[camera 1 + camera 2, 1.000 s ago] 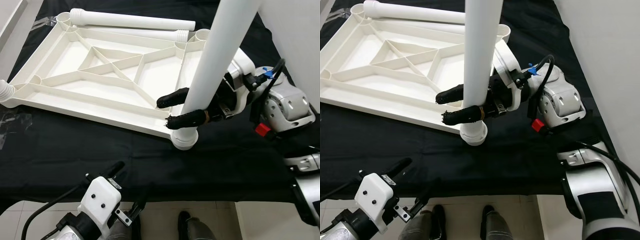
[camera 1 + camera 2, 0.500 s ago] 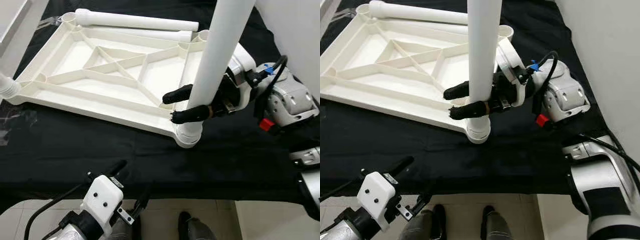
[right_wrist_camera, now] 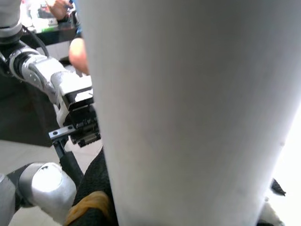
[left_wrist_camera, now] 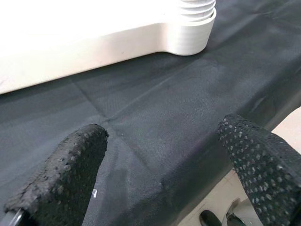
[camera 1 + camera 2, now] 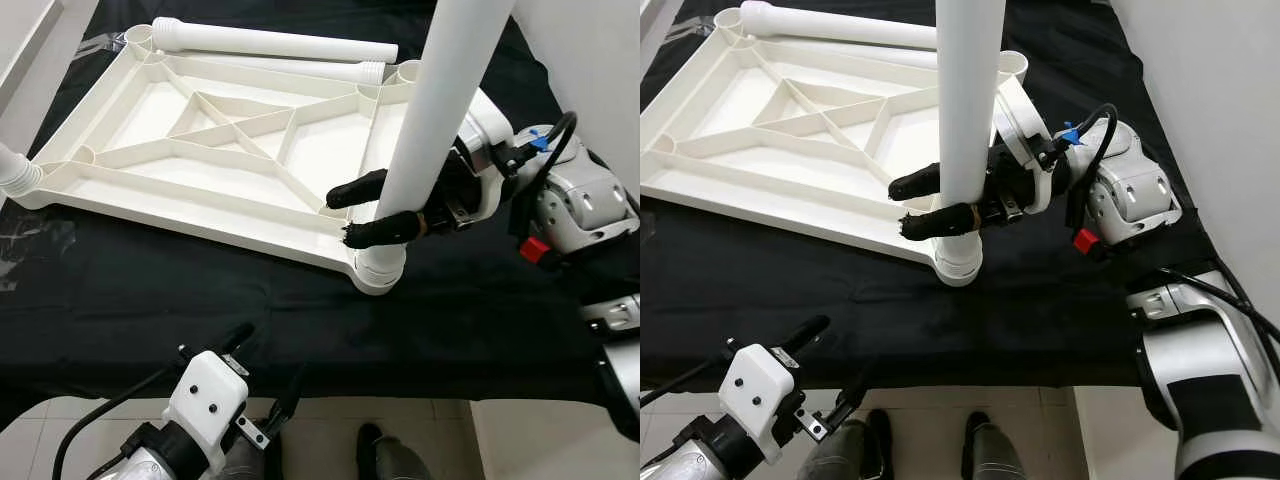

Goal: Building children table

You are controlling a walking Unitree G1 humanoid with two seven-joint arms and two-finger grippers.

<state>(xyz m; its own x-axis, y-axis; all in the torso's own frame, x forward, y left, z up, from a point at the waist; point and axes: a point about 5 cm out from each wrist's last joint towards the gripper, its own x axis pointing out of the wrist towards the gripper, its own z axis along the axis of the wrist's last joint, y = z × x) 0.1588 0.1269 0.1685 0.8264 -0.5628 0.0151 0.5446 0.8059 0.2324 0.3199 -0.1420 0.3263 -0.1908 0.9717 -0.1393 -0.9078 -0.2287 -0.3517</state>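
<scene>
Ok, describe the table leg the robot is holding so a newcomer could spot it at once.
On the black cloth lies an upturned white tabletop. At its near right corner stands the table leg, a white tube gripped low by the right gripper. Two other legs lie flat along the far edge.

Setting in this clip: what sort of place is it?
Probably an indoor work area set up for furniture assembly: a black-covered table holds an upturned white tabletop, the right end effector grips a leg, and pale floor tiles show below.
</scene>
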